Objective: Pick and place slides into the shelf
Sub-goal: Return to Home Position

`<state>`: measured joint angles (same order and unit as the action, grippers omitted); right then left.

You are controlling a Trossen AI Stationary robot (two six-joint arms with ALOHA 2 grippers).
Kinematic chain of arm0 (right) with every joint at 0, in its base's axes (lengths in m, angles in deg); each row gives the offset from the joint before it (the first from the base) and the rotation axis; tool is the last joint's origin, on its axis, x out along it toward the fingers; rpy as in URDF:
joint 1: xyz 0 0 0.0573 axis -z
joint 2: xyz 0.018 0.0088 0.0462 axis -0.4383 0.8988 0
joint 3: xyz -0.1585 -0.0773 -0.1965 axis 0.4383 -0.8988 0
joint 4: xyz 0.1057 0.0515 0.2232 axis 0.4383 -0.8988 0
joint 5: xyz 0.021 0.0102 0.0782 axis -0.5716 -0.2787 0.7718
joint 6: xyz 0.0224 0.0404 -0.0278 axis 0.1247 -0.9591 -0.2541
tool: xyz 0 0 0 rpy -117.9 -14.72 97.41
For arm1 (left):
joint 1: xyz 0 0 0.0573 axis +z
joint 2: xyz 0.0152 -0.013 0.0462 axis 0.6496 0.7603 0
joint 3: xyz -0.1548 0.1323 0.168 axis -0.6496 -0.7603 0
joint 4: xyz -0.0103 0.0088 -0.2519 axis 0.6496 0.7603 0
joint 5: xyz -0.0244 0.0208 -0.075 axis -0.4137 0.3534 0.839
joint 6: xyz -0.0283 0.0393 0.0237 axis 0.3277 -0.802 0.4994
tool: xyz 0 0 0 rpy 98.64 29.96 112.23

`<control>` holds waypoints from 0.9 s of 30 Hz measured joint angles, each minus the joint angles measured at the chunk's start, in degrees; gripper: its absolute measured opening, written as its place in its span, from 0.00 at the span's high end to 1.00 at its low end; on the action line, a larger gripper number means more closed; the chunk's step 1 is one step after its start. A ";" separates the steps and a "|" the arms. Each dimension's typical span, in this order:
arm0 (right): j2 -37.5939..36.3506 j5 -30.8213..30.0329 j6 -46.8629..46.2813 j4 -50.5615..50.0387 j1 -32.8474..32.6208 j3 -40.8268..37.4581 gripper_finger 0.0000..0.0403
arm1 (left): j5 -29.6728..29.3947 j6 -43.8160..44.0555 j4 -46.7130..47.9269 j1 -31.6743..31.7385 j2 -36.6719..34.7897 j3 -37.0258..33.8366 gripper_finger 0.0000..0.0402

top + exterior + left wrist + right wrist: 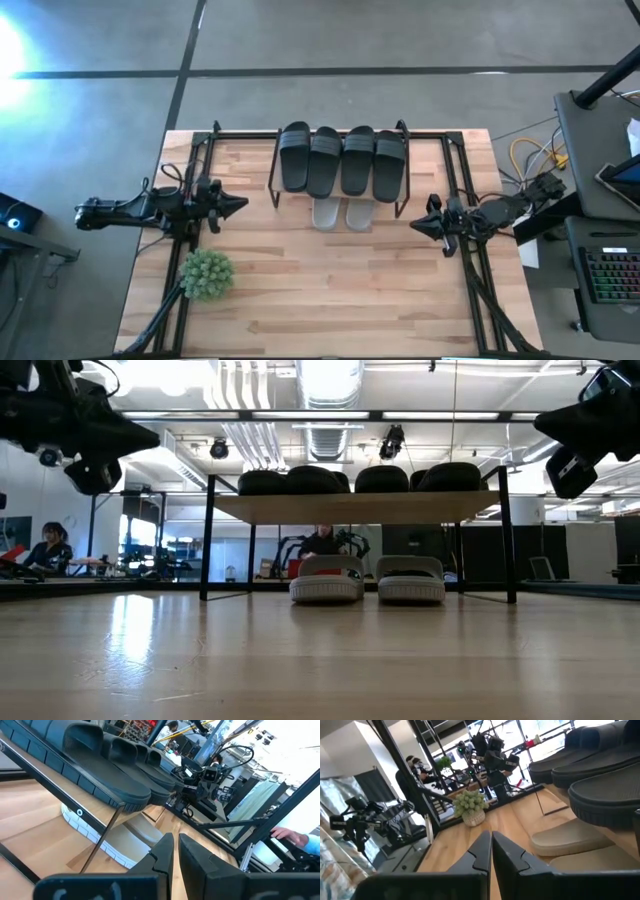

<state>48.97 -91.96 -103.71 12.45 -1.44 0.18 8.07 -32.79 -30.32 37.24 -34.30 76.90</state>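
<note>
Wood table [330, 290], black frame rails along both sides. Shelf [360, 508] at far-centre of table: board top on thin black rods.

L arm lies over L edge of table. The left gripper [238, 203] points in twd shelf's L end. It's near the shelf, raised off the surface, no contact. Wrist view: fingers [162, 851] drawn nearly together, only a thin slit btwn them, nothing in it.

R arm mirrors this on R side. The right gripper [415, 222] is near shelf's R end, also raised, touching nothing. Wrist view: fingers [481, 851] likewise, hairline gap, empty.

Four black slides [340, 158] sit side by side on top board, pressed against each other, filling most of its width. Two grey slides [342, 213] sit on table under the board as a pair, close together, abt mid-shelf. In high view their ends stick out past board's near edge.

Small green plant [206, 273] stands near-L on table, close to L edge, well apart from shelf.
</note>
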 joint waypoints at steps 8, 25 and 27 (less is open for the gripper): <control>-0.88 0.99 1.67 -0.22 7.38 0.04 0.98 | 0.02 -0.01 0.11 0.00 0.26 -0.50 0.97; -0.87 32.97 9.41 -1.99 19.50 0.07 0.98 | 0.02 -0.04 -0.09 0.00 0.69 -3.61 0.97; -0.35 32.98 9.40 -1.84 19.50 0.07 0.98 | 0.04 -0.02 0.24 0.00 0.73 -3.61 0.97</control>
<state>48.63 -58.99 -94.31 10.62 18.05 0.25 8.12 -32.82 -30.08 37.24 -33.56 73.29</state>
